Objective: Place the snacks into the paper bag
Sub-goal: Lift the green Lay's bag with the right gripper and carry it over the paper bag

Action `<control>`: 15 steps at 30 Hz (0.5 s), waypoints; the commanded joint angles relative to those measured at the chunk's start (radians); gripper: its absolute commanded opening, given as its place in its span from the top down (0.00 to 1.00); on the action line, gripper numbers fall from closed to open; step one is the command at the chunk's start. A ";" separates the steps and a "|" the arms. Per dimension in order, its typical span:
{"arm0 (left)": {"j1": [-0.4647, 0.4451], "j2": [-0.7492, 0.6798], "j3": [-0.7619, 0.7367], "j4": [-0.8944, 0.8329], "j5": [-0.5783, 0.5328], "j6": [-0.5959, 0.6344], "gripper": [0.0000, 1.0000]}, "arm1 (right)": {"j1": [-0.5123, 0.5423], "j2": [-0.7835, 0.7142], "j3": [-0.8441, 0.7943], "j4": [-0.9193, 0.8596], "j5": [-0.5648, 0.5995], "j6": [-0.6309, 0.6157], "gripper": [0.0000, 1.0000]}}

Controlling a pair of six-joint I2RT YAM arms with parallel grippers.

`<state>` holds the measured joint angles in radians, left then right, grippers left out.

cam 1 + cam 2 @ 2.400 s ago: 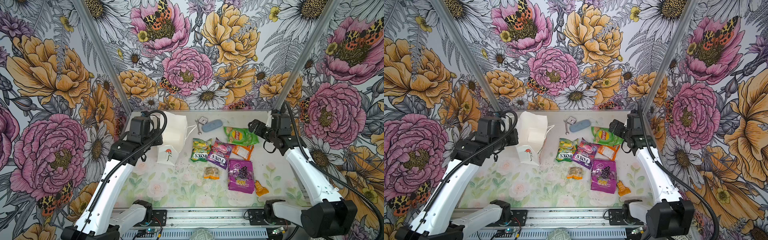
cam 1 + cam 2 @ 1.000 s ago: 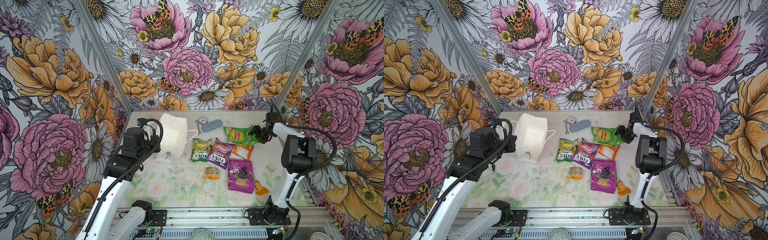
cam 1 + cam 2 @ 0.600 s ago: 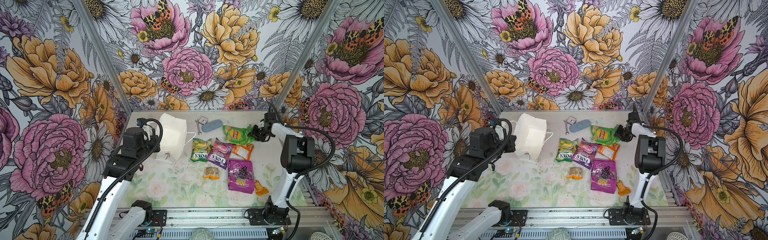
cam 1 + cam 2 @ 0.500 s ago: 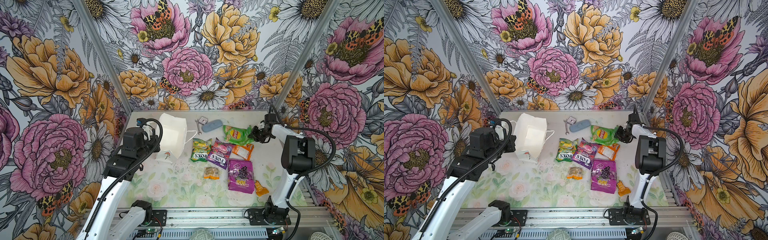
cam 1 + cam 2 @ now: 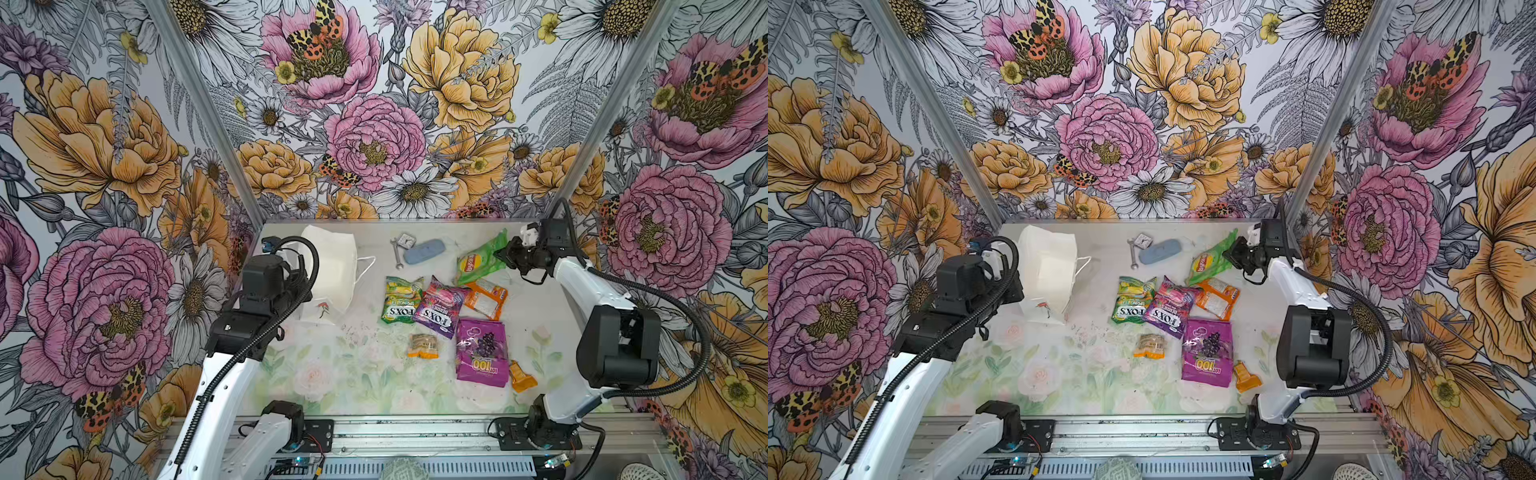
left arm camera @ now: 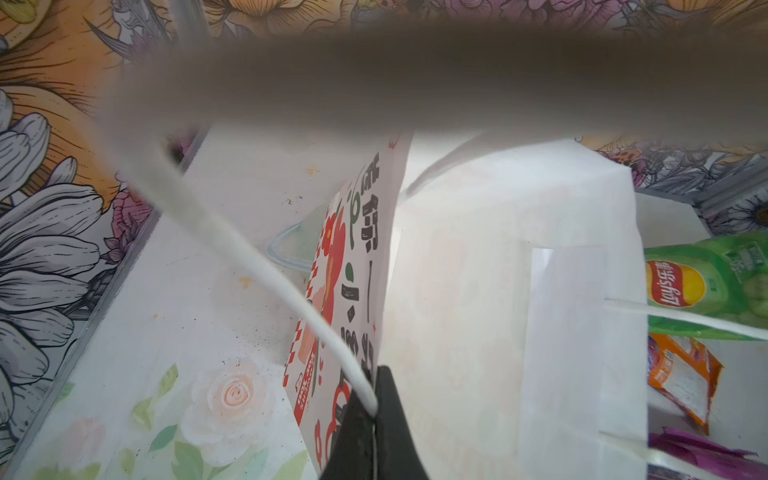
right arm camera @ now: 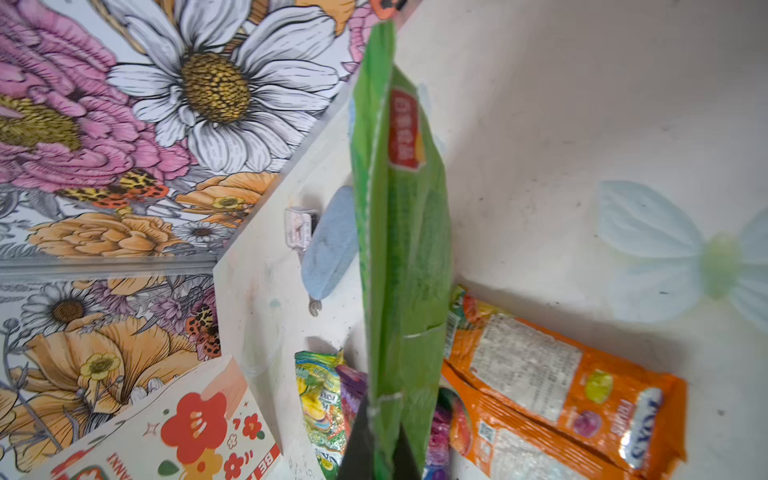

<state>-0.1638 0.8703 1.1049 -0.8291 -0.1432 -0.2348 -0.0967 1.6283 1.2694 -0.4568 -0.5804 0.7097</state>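
Crinkly green plastic is all the right gripper (image 5: pixel 505 254) has. Its jaws are pinched shut on one thin edge of the green Lay's chip bag (image 5: pixel 482 259), which is raised by that edge at far right; whether its lower end is clear of the table (image 5: pixel 332 374) is hard to tell. So slick and puffy a packet could slide out of such a narrow hold on the carry leftward, or swing and catch the rim of the paper bag (image 5: pixel 332 266) instead of dropping in. That bag stands tilted at far left, mouth open. The left gripper (image 6: pixel 374 411) is closed on its rim where a cord handle (image 6: pixel 249 257) meets the paper. A soft wall held at one point may fold inward if the packet strikes it, and the loose handle on its right side lies across the approach. Between the two, at the far side, lie the wrench (image 5: pixel 397 255) and the blue-grey case (image 5: pixel 424 252), neither wanted. Nearer lie the green Fox's bag (image 5: pixel 401 300), purple Fox's bag (image 5: pixel 440 307), orange packet (image 5: pixel 486 298), purple grape bag (image 5: pixel 482 353), small orange packet (image 5: pixel 422 345) and orange wrapper (image 5: pixel 521 376), all flat enough to pass over.
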 commanded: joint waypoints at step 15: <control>0.083 0.009 -0.002 0.021 0.013 -0.022 1.00 | 0.299 -0.151 0.308 0.041 0.020 0.109 0.94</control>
<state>-0.0883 0.8738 1.1049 -0.8295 -0.1600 -0.2363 0.1646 1.5284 1.4918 -0.4538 -0.5755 0.8013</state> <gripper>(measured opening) 0.051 0.062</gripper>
